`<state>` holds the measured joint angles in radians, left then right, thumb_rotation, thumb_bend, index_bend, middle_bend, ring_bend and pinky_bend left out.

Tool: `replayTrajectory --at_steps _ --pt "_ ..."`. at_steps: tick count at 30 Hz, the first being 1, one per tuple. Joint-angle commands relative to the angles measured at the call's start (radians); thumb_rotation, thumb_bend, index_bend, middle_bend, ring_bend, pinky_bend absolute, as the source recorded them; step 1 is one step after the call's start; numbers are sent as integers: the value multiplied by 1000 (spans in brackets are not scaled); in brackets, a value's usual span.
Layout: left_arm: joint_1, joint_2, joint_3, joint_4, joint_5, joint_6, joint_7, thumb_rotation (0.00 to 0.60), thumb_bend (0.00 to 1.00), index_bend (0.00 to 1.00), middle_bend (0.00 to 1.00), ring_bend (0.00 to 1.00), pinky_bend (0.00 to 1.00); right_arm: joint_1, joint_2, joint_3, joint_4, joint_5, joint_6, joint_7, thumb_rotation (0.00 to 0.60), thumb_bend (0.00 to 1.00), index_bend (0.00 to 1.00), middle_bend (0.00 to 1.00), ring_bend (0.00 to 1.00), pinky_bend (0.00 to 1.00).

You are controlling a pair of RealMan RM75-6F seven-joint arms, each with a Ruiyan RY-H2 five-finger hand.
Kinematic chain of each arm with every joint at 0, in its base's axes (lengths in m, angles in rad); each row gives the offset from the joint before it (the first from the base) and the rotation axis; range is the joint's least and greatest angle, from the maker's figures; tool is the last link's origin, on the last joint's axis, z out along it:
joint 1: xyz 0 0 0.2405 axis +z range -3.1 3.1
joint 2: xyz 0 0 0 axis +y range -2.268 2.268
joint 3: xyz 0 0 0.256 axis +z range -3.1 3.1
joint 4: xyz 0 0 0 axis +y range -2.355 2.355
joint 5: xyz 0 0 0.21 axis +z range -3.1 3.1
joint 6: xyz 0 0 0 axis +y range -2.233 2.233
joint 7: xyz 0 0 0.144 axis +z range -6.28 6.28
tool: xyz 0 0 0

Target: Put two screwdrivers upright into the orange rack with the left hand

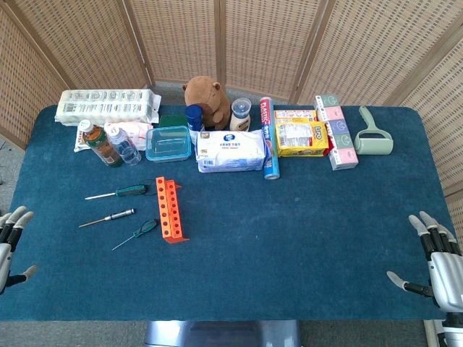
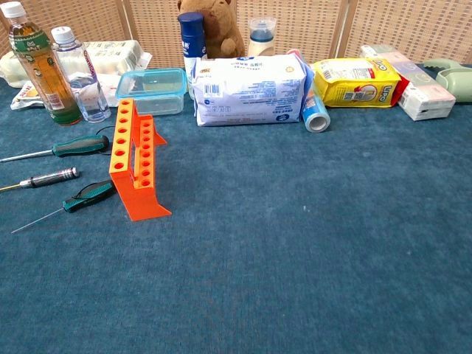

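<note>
Screwdrivers flat beside the orange rack (image 1: 171,210).
My left hand (image 1: 10,242) and right hand (image 1: 434,260) seem spread, holding nothing.

Left hand (image 1: 10,242): pale grey-silver fingertips, black finger segments beneath, mostly cut off by frame edge. Right hand (image 1: 435,266): same grey tips over black segments, light silver-grey palm shell, black thumb with pale tip.

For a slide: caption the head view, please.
Three screwdrivers lie beside an empty orange rack; both hands, left and right, wait open.
</note>
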<state>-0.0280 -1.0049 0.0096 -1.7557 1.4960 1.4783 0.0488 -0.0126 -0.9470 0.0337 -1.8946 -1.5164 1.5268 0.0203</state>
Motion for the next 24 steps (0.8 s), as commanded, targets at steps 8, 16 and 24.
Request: replayTrajectory --at_steps 8,16,24 --pt "-1 2 -1 -4 -14 -9 6 600 113 0 0 0 87 1 -1 -2 -4 0 -4 -6 537 0 38 0 1 0" --pt "-28 -31 -48 -13 -84 -28 62 600 113 0 648 660 689 2 10 9 -4 22 -5 29 537 0 39 0 2 0" --pt "-128 -181 -166 7 -309 -119 225 600 136 124 910 923 968 4 31 4 -3 13 -16 77 540 0 38 0 2 0"
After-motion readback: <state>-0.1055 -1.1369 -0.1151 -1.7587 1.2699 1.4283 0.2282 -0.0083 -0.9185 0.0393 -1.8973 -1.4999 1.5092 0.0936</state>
